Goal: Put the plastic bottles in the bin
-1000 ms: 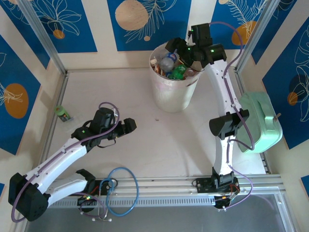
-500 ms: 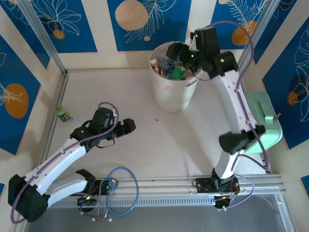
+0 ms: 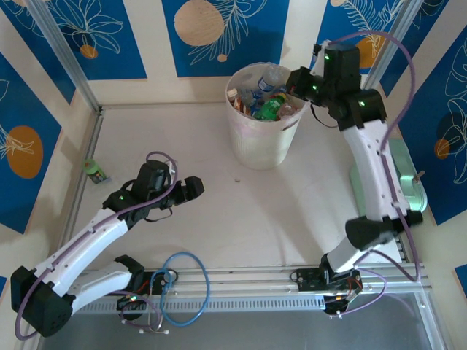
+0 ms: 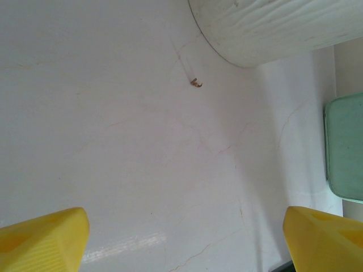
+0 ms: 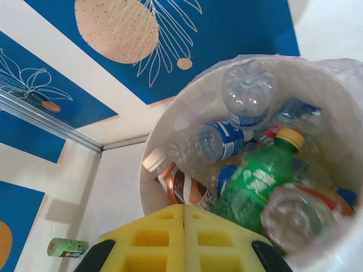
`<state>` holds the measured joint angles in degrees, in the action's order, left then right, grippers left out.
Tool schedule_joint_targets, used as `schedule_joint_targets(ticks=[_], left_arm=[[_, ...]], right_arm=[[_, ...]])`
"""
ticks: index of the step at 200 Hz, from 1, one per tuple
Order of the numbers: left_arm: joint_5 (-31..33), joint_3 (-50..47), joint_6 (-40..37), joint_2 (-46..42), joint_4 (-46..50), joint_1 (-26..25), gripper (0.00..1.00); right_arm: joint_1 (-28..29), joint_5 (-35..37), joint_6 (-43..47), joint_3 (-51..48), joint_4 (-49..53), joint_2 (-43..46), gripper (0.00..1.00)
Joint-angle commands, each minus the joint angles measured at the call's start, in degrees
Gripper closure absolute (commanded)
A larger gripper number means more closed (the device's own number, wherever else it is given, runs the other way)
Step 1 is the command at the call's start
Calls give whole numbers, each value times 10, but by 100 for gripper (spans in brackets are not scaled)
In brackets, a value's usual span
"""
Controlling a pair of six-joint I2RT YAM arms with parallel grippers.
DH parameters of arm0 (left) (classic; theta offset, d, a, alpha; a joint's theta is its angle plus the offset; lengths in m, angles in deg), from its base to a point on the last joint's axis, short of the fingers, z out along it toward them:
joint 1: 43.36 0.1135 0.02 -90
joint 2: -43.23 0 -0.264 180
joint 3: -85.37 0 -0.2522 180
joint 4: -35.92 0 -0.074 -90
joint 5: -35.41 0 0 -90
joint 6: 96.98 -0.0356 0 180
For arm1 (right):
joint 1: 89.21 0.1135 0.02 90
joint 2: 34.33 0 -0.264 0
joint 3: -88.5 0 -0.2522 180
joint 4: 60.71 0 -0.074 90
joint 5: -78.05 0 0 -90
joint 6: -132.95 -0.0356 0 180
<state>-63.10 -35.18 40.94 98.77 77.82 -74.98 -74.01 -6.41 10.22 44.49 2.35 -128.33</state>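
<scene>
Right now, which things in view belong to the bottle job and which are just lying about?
Job: bin; bottles inside it; small green bottle, apparently, lying apart at far left.
Lying about: mint-green box; blue cable loop; tiny scrap near the bin.

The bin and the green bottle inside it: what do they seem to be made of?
The bin: probably matte pale plastic, ribbed-walled; its liner is thin translucent film, wrinkled at the rim. The green bottle: glossy see-through green plastic, with highlights.
</scene>
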Motion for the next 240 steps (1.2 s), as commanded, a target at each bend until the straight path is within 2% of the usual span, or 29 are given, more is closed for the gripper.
schedule_joint_targets(ticks=[1, 15, 31, 44, 75, 95, 123, 130, 139, 144, 151, 154, 170, 178, 199, 212, 229, 234, 240], left_arm=[[11, 6, -5, -12, 15, 8, 11], [18, 6, -11, -20, 25, 9, 11], [34, 10, -23, -28, 36, 9, 10], [47, 16, -38, -29, 36, 9, 9], [112, 62, -103, -14, 47, 13, 6], [194, 85, -135, 1, 56, 15, 3], [349, 87, -175, 18, 33, 20, 0], [377, 80, -198, 23, 13, 22, 0], [415, 71, -221, 32, -9, 23, 0], [436, 65, -236, 38, -24, 24, 0], [466, 55, -248, 48, -44, 25, 0], [477, 47, -254, 52, -58, 25, 0], [521, -6, -293, 68, -156, 29, 0], [534, -33, -309, 76, -204, 33, 0], [564, -92, -359, 99, -318, 53, 0], [578, -114, -377, 119, -365, 71, 0], [565, -137, -397, 146, -418, 102, 0], [550, -126, -377, 148, -381, 115, 0], [528, -126, -376, 151, -389, 131, 0]], right_arm=[[-13, -40, 15, 64, -2, -65, 97], [-11, -45, 17, 84, 6, -84, 99], [4, -25, 27, 41, -13, -60, 100], [19, 4, 43, -28, -41, -16, 100], [49, 71, 63, -239, -106, 150, 98], [72, 123, 62, -367, -121, 254, 97], [90, 197, 46, -516, -122, 369, 91], [89, 209, 44, -554, -125, 389, 87], [87, 219, 40, -596, -133, 418, 76], [86, 222, 37, -618, -140, 434, 65], [84, 238, 28, -648, -149, 454, 39], [84, 249, 20, -662, -152, 463, 32], [77, 320, -12, -733, -170, 493, 19], [68, 329, -1, -773, -195, 500, 0], [43, 331, 32, -835, -255, 488, 1], [29, 376, 36, -843, -258, 461, 1], [13, 447, 43, -857, -286, 411, 1], [9, 461, 45, -864, -303, 396, 1], [4, 467, 54, -873, -326, 378, 1]])
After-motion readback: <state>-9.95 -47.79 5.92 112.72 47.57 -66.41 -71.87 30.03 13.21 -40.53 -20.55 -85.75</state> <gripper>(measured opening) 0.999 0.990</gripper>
